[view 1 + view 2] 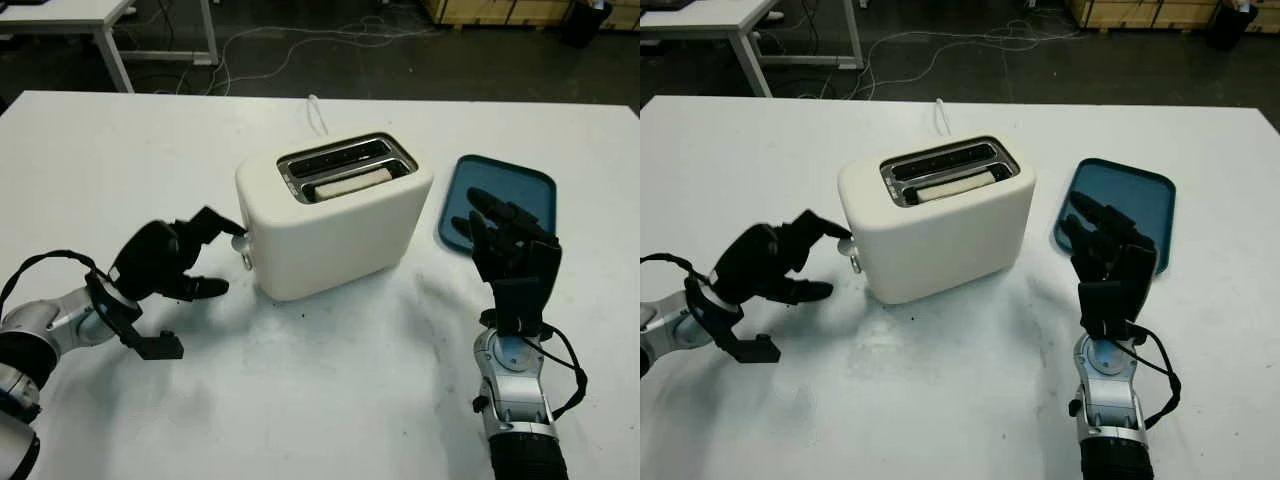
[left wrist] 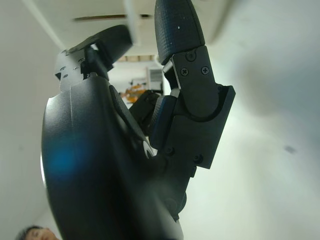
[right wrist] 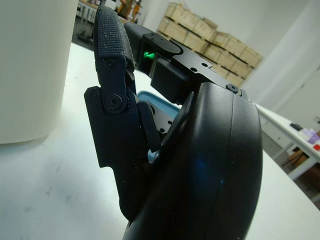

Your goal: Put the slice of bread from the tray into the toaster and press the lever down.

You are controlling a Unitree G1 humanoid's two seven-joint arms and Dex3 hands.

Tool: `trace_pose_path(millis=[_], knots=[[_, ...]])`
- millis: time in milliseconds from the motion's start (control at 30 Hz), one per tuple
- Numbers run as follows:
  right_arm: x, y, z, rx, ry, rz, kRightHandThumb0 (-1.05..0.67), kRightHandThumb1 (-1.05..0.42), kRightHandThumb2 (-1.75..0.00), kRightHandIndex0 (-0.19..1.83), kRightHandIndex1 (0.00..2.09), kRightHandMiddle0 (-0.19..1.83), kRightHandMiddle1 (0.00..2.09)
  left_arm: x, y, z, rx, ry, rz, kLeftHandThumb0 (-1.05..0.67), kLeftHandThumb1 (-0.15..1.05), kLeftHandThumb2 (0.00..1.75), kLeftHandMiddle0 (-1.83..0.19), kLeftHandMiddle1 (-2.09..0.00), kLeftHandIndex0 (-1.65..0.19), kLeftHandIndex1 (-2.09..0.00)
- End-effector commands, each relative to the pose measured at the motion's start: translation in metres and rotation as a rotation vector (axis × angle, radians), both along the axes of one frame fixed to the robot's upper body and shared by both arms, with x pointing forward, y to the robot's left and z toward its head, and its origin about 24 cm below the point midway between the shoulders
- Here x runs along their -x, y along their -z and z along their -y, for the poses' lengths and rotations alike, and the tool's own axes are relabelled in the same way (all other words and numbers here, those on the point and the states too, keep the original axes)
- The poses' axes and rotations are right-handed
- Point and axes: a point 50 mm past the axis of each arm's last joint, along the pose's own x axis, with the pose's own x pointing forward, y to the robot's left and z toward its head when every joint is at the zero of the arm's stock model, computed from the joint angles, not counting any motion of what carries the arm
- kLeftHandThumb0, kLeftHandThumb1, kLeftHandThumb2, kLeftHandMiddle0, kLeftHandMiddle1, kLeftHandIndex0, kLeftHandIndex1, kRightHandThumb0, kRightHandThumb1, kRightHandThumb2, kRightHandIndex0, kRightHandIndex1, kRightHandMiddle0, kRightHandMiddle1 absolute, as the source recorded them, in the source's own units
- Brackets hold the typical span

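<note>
The cream toaster [image 1: 340, 225] stands in the middle of the white table, one short end facing my left hand. A slice of bread [image 1: 350, 184] sits sunk in its nearer slot; the farther slot is dark. My left hand [image 1: 215, 255] is at that end, nearly closed, one fingertip on top of the small lever knob [image 1: 243, 245] and the thumb stretched out lower beside it. The blue tray [image 1: 530, 195] lies right of the toaster with nothing on it. My right hand [image 1: 505, 235] stands upright and open over the tray's near left corner, holding nothing.
A white power cord [image 1: 318, 112] runs from the toaster's back toward the table's far edge. Beyond that edge are a dark floor with cables and another white table [image 1: 60, 15]. In the right wrist view the toaster wall [image 3: 30, 65] is close to the hand.
</note>
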Motion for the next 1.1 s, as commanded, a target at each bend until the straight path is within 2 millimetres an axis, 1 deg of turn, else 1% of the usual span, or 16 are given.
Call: trace_pose_path(millis=[0,267,500,567,633,733,800,900,1067], knots=[[-0.001,-0.001,0.001,-0.002,0.000,0.000,-0.73,-0.92,-0.17,1.21,0.00,1.06,0.00,0.002,-0.003,0.001,0.008,0.019,0.005,-0.83,0.92,0.72,-0.91,-1.75,0.00,-1.35],[-0.003,0.000,0.001,-0.006,-0.009,0.002,-0.73,-0.92,-0.17,1.22,0.00,1.06,0.00,0.004,-0.010,-0.003,0.027,0.010,0.022,-0.81,0.92,0.76,-0.92,-1.75,0.00,-1.30],[-0.004,0.001,0.001,-0.006,-0.012,0.003,-0.72,-0.92,-0.17,1.21,0.00,1.06,0.00,0.006,-0.013,-0.007,0.089,0.004,0.008,-0.83,0.92,0.75,-0.94,-1.75,-0.01,-1.33],[-0.004,0.001,0.001,-0.005,-0.012,0.000,-0.72,-0.92,-0.17,1.21,0.00,1.05,0.00,0.007,-0.014,-0.008,0.089,0.009,0.004,-0.84,0.92,0.73,-0.94,-1.75,-0.03,-1.33],[-0.004,0.000,0.001,-0.006,-0.012,0.000,-0.72,-0.92,-0.17,1.21,0.00,1.05,0.00,0.007,-0.014,-0.008,0.072,0.017,0.010,-0.84,0.92,0.75,-0.94,-1.75,-0.04,-1.34],[-0.004,0.001,0.001,-0.007,-0.012,0.005,-0.71,-0.92,-0.17,1.21,0.00,1.05,0.00,0.008,-0.015,-0.008,0.057,0.031,0.021,-0.84,0.92,0.78,-0.94,-1.75,-0.09,-1.36],[-0.004,0.001,0.001,-0.014,-0.011,0.002,-0.71,-0.92,-0.17,1.21,0.00,1.05,0.00,0.009,-0.015,-0.008,0.055,0.046,0.019,-0.84,0.92,0.77,-0.91,-1.75,-0.15,-1.37],[-0.004,0.001,0.001,-0.016,-0.013,0.004,-0.71,-0.92,-0.17,1.21,0.00,1.05,0.00,0.011,-0.015,-0.006,0.062,0.070,0.023,-0.84,0.92,0.75,-0.87,-1.75,-0.23,-1.33],[-0.004,0.001,0.002,-0.003,-0.002,0.004,-0.71,-0.92,-0.17,1.21,0.00,1.05,0.00,0.011,-0.016,-0.003,0.023,0.102,0.018,-0.85,0.92,0.72,-0.87,-1.75,-0.26,-1.31]])
